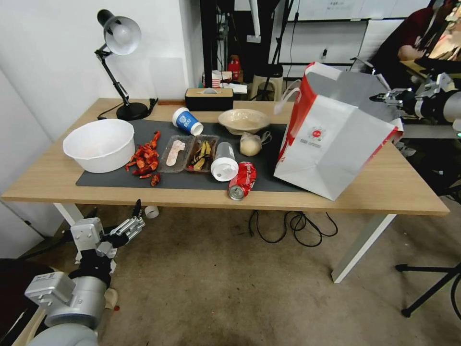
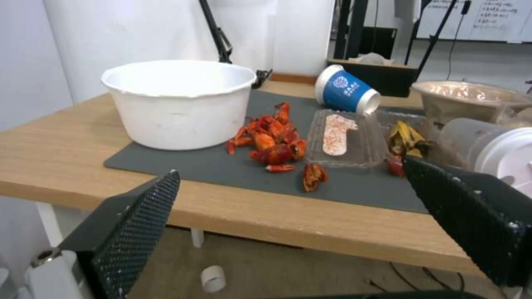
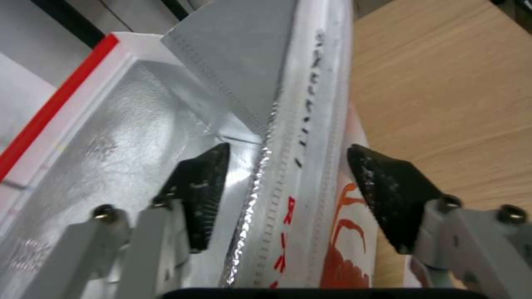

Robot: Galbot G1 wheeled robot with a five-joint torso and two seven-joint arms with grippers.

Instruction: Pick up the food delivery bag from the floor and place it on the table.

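**Delivery bag stands on the tabletop, its rim between the spread jaws of the right end effector**

Taking the food delivery bag (image 1: 336,139) as the landmark and going left to right: well to its left and lower, below the tabletop's (image 1: 57,178) front edge, the left end effector (image 1: 135,222) hangs idle with its jaws spread wide and nothing between them. Just left of the bag lie a crushed red can (image 1: 242,180) and a tied-up food pouch (image 1: 250,143) on the dark mat (image 1: 192,180).

The bag itself stands on the tabletop, tilted, mouth open toward the right. It looks like light, thin paper with foil lining: likely to crease or tear under a hard pinch and to sway if lifted off-centre. The folded rim or the flat white handles (image 1: 287,96) seem the soundest places to hold.

At the bag's upper right edge sits the right end effector (image 3: 284,195). Its jaws are parted, straddling the rim wall, one pad inside against the foil side, one outside; neither appears to press the paper.
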